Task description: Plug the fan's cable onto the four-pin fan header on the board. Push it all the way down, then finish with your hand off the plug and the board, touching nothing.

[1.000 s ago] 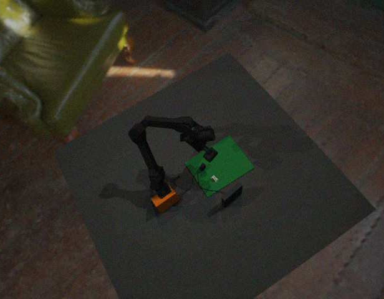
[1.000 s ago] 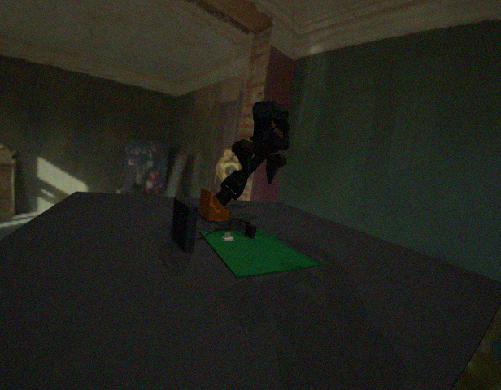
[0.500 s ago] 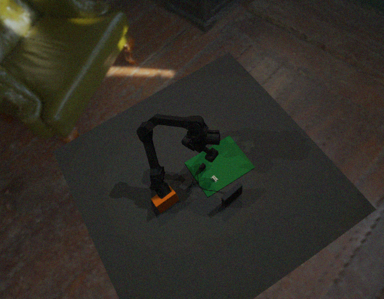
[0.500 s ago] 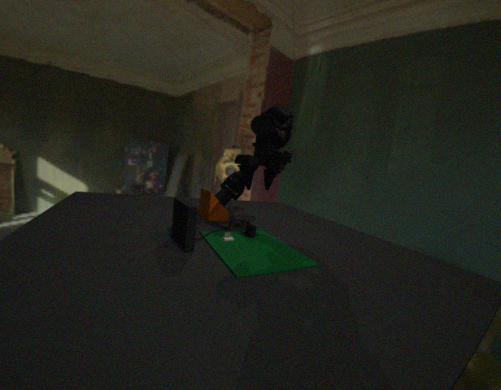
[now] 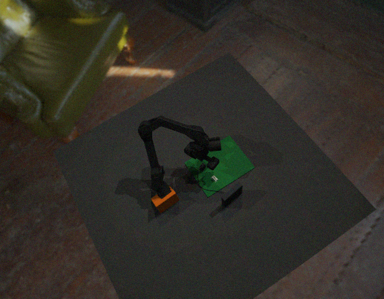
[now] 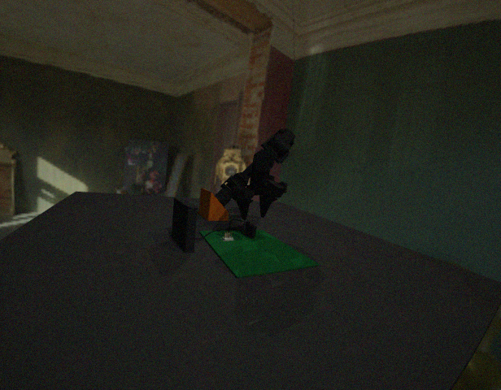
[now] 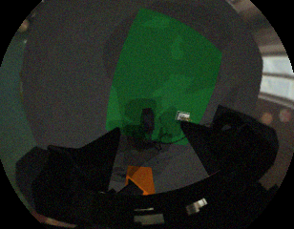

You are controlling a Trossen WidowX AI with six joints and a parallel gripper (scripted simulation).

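Note:
The green board [image 5: 240,164] [image 6: 267,260] [image 7: 161,57] lies flat. The small white four-pin header [image 5: 214,178] [image 6: 228,238] [image 7: 185,114] stands near one end of it. The cable's black plug [image 5: 202,166] [image 6: 250,229] [image 7: 147,120] is a small dark block on the board, off to one side of the header and apart from it. A thin black cable [image 7: 173,142] curves away from it. My gripper [image 6: 254,217] [image 7: 151,128] is open and empty, pointing down above the plug, with a fingertip to either side in the wrist view. One fingertip is hard to make out in the top view.
A black upright slab [image 5: 232,196] [image 6: 183,227], seemingly the fan, stands beside the board near the header end. The arm's orange base [image 5: 165,200] [image 6: 211,206] [image 7: 141,176] is close to that end too. The grey table top [image 5: 192,251] [image 6: 242,327] surrounds them.

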